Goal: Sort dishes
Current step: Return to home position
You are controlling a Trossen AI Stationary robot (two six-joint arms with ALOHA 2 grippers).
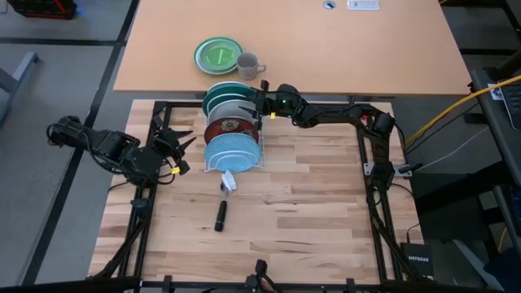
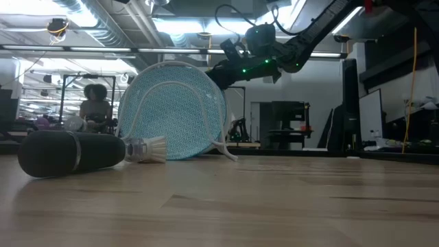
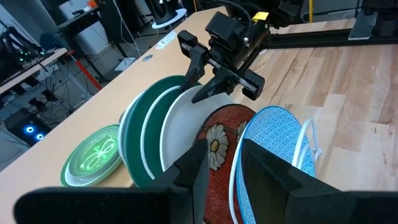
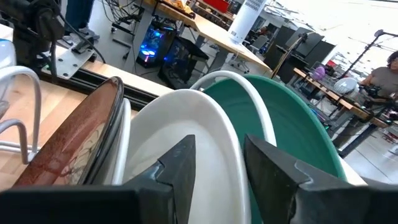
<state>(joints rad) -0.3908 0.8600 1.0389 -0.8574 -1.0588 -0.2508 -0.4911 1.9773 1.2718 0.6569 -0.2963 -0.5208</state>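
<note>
Four plates stand on edge in a white wire rack (image 1: pixel 262 159): teal (image 1: pixel 221 88) farthest, then white (image 1: pixel 234 107), dark red patterned (image 1: pixel 230 128) and light blue speckled (image 1: pixel 230 151) nearest. My right gripper (image 1: pixel 262 97) is open above the rack's far end. In the right wrist view its fingers (image 4: pixel 180 168) stand on either side of the white plate's upper rim (image 4: pixel 231 134). My left gripper (image 1: pixel 181 153) waits open just left of the rack, level with the blue plate. My right gripper (image 3: pixel 198 84) comes in almost level from the table's right side, its fingers astride the white plate's upper rim (image 3: pixel 186 93), across the rim. I cannot tell whether either finger touches the plate. The plate stands upright in the rack.
A small green plate (image 1: pixel 217 55) and a grey mug (image 1: pixel 248 63) sit on the far table beyond the rack. A dark-handled tool (image 1: pixel 220 216) with a white head (image 1: pixel 229 181) lies on the wood near the rack's near end. The right arm (image 1: pixel 342 112) reaches along the far edge.
</note>
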